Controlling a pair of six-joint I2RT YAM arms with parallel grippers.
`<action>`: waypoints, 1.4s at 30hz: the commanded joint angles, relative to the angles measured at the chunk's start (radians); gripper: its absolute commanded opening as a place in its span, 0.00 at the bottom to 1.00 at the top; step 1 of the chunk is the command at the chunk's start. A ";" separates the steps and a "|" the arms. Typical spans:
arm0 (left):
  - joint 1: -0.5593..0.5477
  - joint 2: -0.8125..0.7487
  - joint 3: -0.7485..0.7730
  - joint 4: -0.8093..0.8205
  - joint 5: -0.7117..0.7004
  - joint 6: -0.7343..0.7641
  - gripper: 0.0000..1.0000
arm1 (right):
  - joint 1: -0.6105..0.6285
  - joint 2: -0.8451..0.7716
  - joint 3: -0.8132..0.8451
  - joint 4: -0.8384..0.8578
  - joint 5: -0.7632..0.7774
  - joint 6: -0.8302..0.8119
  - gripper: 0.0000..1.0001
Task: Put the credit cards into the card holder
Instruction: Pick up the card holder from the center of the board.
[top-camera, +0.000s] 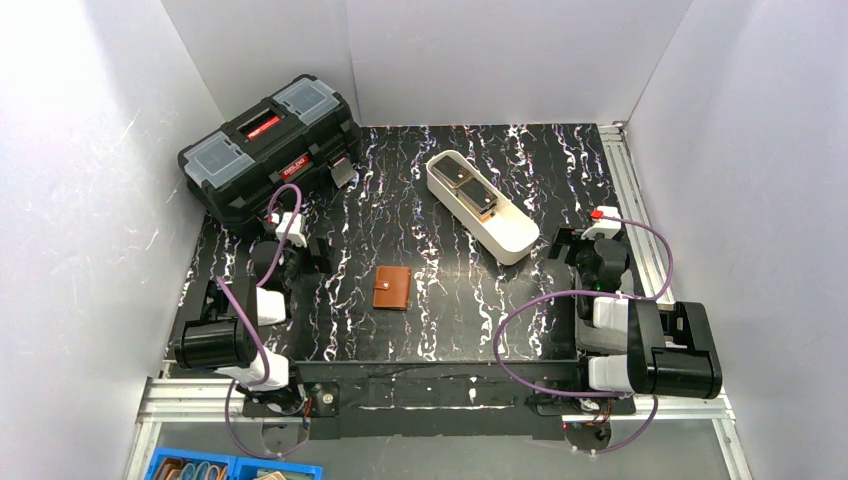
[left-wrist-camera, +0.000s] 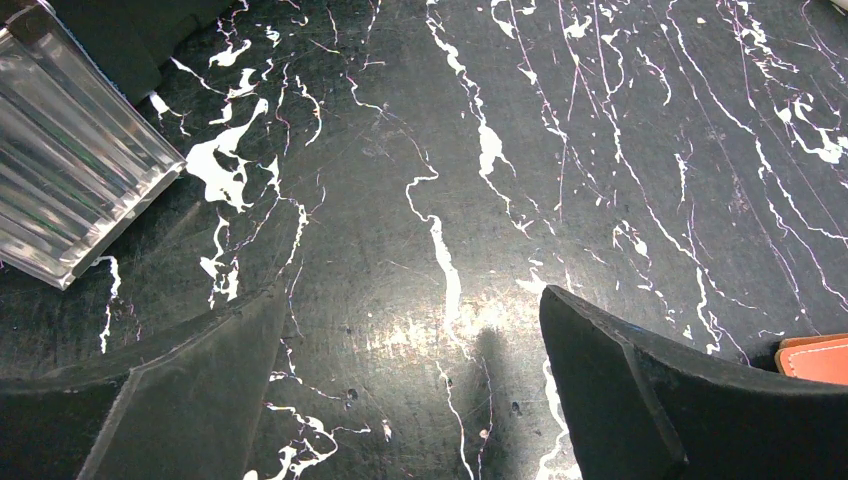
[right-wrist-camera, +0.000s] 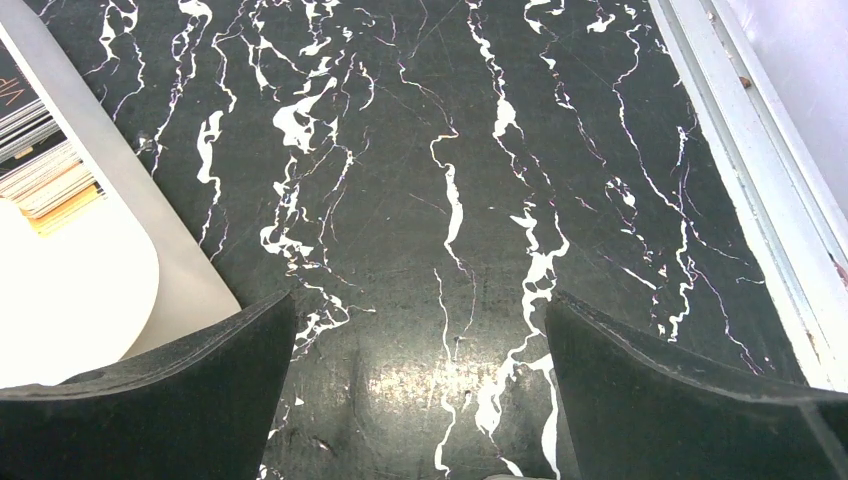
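The card holder (top-camera: 392, 288), a small brown wallet, lies shut on the black marbled table between the two arms; its orange-brown corner (left-wrist-camera: 815, 357) shows by the right finger in the left wrist view. The credit cards (top-camera: 452, 176) sit as dark stacks in the far end of a long white tray (top-camera: 512, 238), and their stacked edges (right-wrist-camera: 40, 170) show in the right wrist view. My left gripper (top-camera: 300, 250) (left-wrist-camera: 412, 300) is open over bare table, left of the wallet. My right gripper (top-camera: 575, 245) (right-wrist-camera: 420, 300) is open over bare table, right of the tray, with nothing between its fingers.
A big black toolbox (top-camera: 270, 150) stands at the back left, its ribbed metal latch (left-wrist-camera: 70, 170) lying just ahead of my left gripper. An aluminium rail (top-camera: 630, 190) (right-wrist-camera: 760, 200) runs along the table's right edge. Blue bins (top-camera: 200, 468) sit below the near edge.
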 joint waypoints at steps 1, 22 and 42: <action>-0.005 -0.010 0.018 0.026 0.006 0.006 0.99 | -0.007 -0.006 0.037 0.044 -0.005 0.008 1.00; -0.075 -0.110 0.552 -1.133 0.224 0.369 0.99 | -0.007 -0.215 0.472 -0.887 0.179 0.366 1.00; -0.080 -0.063 1.279 -1.966 0.262 0.163 0.96 | 0.424 -0.253 0.781 -1.267 0.122 0.439 1.00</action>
